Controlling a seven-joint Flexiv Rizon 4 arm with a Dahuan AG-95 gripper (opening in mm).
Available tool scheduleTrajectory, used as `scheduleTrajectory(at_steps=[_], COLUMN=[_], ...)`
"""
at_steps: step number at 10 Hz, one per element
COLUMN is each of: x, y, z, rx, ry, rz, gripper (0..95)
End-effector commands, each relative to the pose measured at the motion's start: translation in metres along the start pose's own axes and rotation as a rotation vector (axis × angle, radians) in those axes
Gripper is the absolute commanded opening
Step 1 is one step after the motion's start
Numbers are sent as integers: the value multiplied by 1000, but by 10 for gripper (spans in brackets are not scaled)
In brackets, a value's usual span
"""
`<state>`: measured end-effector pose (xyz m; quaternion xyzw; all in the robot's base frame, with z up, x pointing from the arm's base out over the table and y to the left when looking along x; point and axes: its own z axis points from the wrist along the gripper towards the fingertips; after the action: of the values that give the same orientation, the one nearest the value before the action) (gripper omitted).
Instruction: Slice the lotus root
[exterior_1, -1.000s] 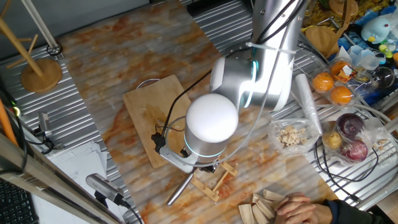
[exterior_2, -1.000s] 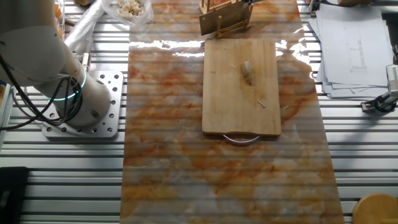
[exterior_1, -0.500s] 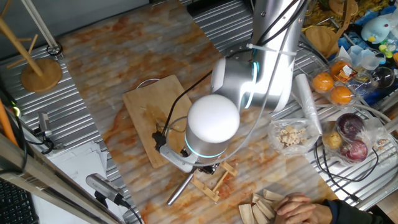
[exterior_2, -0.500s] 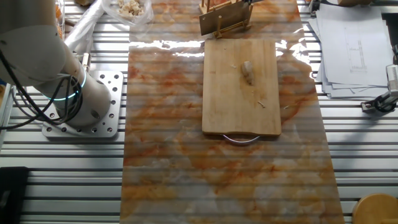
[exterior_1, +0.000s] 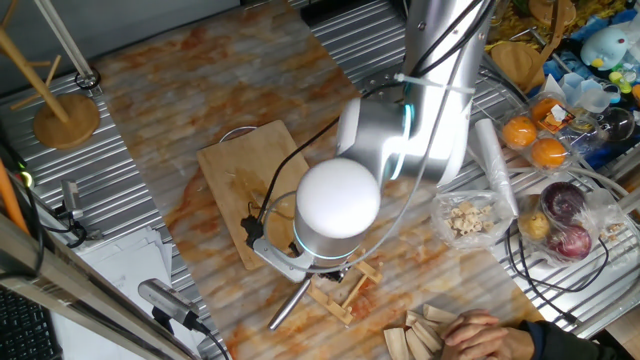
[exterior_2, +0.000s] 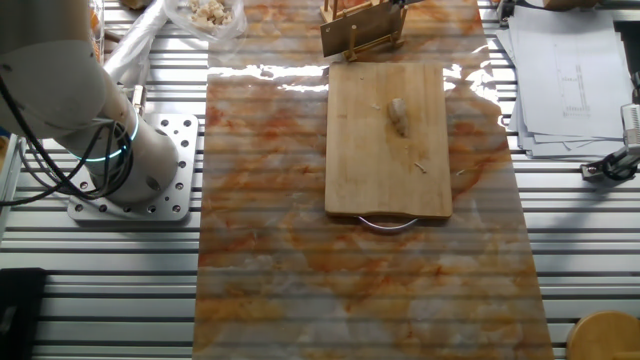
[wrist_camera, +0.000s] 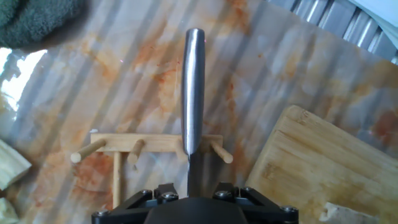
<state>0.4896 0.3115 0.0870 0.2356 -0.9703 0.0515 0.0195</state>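
The lotus root (exterior_2: 398, 116) is a small pale piece lying on the far half of the wooden cutting board (exterior_2: 388, 150); its edge shows at the bottom right of the hand view (wrist_camera: 339, 214). A knife with a steel handle (wrist_camera: 193, 93) rests on a small wooden rack (wrist_camera: 149, 146) beside the board (wrist_camera: 329, 162). My gripper (wrist_camera: 194, 190) sits over the knife's blade end, with a dark finger block (wrist_camera: 165, 190) on each side and a gap to the blade. In the fixed view the arm's wrist (exterior_1: 335, 200) hides the gripper; the handle (exterior_1: 290, 305) sticks out below it.
A clear bag of pale chunks (exterior_1: 468, 218) lies right of the arm, with oranges (exterior_1: 535, 140) and red onions (exterior_1: 565, 220) beyond. A person's hand (exterior_1: 490, 335) rests on wooden blocks (exterior_1: 425, 330) near the rack. A wooden stand (exterior_1: 65, 115) is at far left. Papers (exterior_2: 570, 80) lie beside the board.
The arm's wrist has shifted slightly left and down over the knife rack. The knife, board and lotus root have not moved.
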Motion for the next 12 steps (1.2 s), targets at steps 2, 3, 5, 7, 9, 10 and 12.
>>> scheduleTrajectory(at_steps=[2,3,5,7,9,10,12], x=[-1,0,-2,-4,-5,-5,-4], y=[-3,-3,-1,-2,-3,-3,-3], z=[11,12,16,25,32,35,39], rx=[0,1,7,18,23,29,33], ry=[-4,-3,0,2,2,5,3], rz=[-8,-8,-6,-13,-16,-19,-17], gripper=[380,380,380,380,380,380,380])
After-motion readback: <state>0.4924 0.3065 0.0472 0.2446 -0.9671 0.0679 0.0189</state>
